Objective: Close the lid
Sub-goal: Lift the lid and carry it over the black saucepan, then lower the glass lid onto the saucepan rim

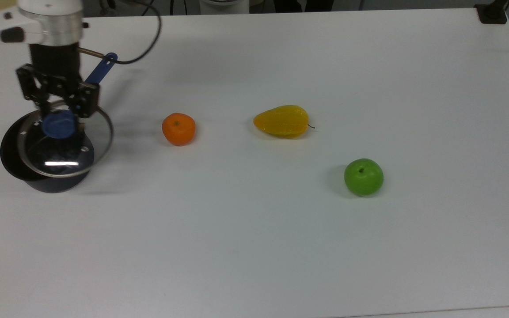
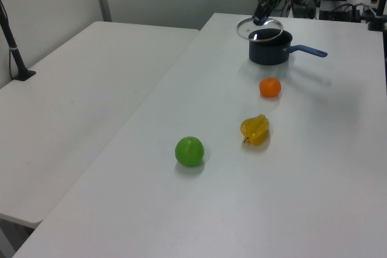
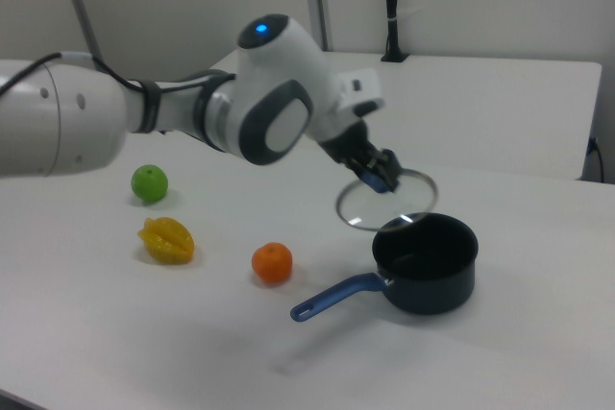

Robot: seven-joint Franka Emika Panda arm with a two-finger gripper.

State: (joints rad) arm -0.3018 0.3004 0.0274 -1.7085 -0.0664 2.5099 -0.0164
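Observation:
The lid (image 1: 74,152), clear glass with a metal rim and a blue knob (image 1: 58,125), hangs in the air above the dark saucepan (image 1: 20,165). My gripper (image 1: 58,120) is shut on the knob. In the top view the lid overlaps the pan's mouth but sits a little to the top view's right of it. In the right view the lid (image 3: 402,206) floats above the pan's (image 3: 428,271) far rim, apart from it, under the gripper (image 3: 383,178). The left view has the lid (image 2: 261,28) above the pan (image 2: 269,52), held by the gripper (image 2: 262,14).
The pan's blue handle (image 1: 99,71) points toward the table's far side in the top view. An orange (image 1: 178,129), a yellow starfruit (image 1: 282,120) and a green apple (image 1: 363,177) lie on the white table (image 1: 254,238), to the top view's right of the pan.

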